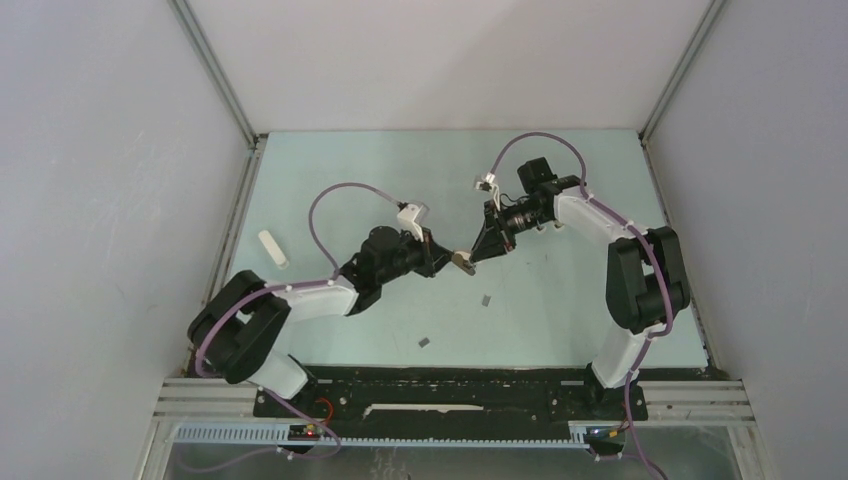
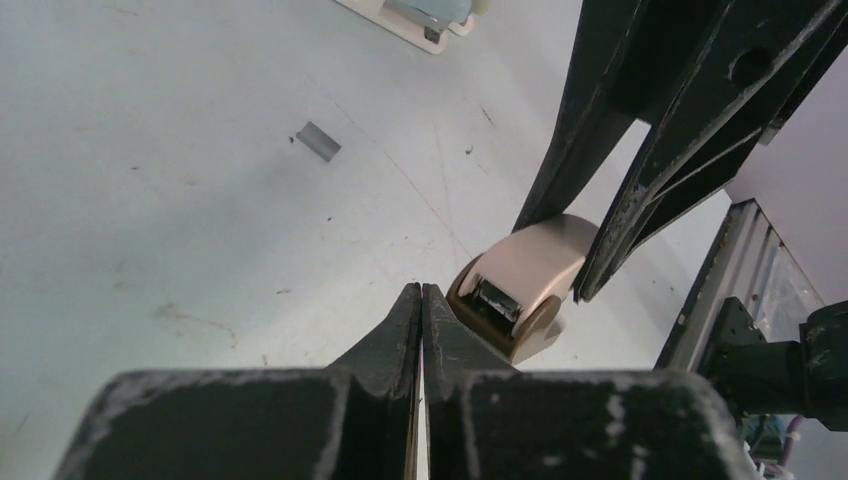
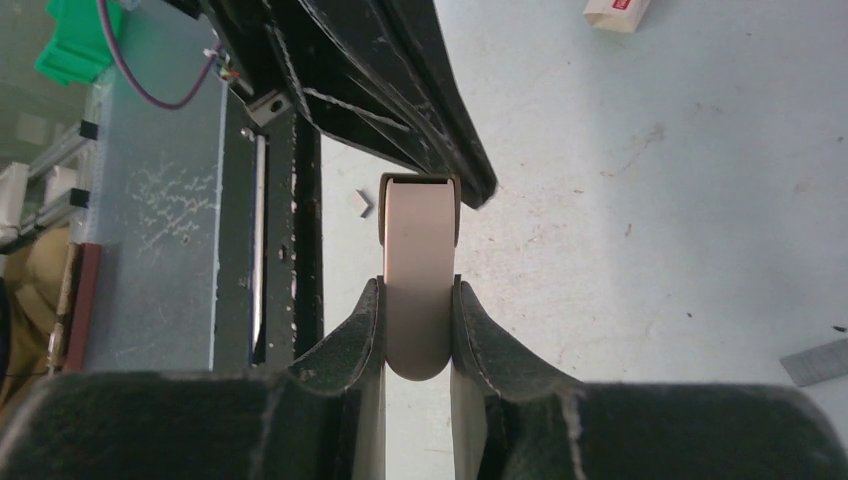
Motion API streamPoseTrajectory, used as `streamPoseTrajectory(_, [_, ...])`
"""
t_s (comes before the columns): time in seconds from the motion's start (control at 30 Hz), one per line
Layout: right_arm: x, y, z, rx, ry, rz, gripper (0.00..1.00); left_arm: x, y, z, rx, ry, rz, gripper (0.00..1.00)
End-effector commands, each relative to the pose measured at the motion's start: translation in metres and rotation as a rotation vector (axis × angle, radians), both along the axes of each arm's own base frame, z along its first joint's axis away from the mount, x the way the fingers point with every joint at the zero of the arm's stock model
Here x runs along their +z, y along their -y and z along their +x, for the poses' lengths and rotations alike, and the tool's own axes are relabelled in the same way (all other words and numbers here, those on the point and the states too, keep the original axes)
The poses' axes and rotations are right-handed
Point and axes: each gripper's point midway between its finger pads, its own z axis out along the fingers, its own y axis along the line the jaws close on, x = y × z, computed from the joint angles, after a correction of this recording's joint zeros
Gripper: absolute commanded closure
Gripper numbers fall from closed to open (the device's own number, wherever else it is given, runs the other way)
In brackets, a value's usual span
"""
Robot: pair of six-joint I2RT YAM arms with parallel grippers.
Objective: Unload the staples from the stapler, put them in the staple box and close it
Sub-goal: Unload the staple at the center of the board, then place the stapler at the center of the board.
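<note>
Tabletop staples (image 1: 486,298) suggest unloading's done; your right gripper (image 3: 418,292) clamps a tan rounded item (image 3: 419,230), left gripper (image 2: 421,292) clenched empty. Set it down.

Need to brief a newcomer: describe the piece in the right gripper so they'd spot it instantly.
On the pale green table, look mid-table to the right gripper. It pinches a tan rounded piece: stubby and beige, unlike the flat grey staple strips lying nearby.

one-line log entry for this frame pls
left gripper: shut, tips beside open end of tan item | right gripper: shut on tan item | staples: loose strips on table
</note>
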Motion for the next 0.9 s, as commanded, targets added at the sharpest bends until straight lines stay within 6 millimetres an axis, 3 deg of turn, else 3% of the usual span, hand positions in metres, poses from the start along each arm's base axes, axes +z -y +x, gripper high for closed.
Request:
streamPoseTrajectory(0.0, [-0.001,-0.004,0.004,-0.015,0.011,-0.005,1.0,0.032,0.031,-0.001,-0.067,0.045,-0.089,0.95])
streamPoseTrajectory(0.2, [0.001,-0.003,0.005,-0.02,0.016,-0.005,1.0,0.022,0.024,0.002,-0.019,0.04,-0.07,0.95])
streamPoseTrajectory(0.37, [0.004,0.009,0.014,-0.058,0.048,-0.02,1.0,0.021,-0.013,0.01,0.101,0.08,-0.011,0.92])
streamPoseTrajectory(0.53, [-0.004,0.036,0.038,-0.162,0.129,-0.112,1.0,0.017,-0.059,0.008,0.202,0.143,0.104,0.86])
streamPoseTrajectory(0.7, [-0.034,0.075,0.072,-0.307,0.235,-0.314,1.0,0.027,-0.119,0.005,0.376,0.273,0.255,0.67])
streamPoseTrajectory(0.87, [-0.052,0.12,0.104,-0.465,0.321,-0.53,1.0,0.035,-0.165,-0.006,0.525,0.353,0.273,0.28])
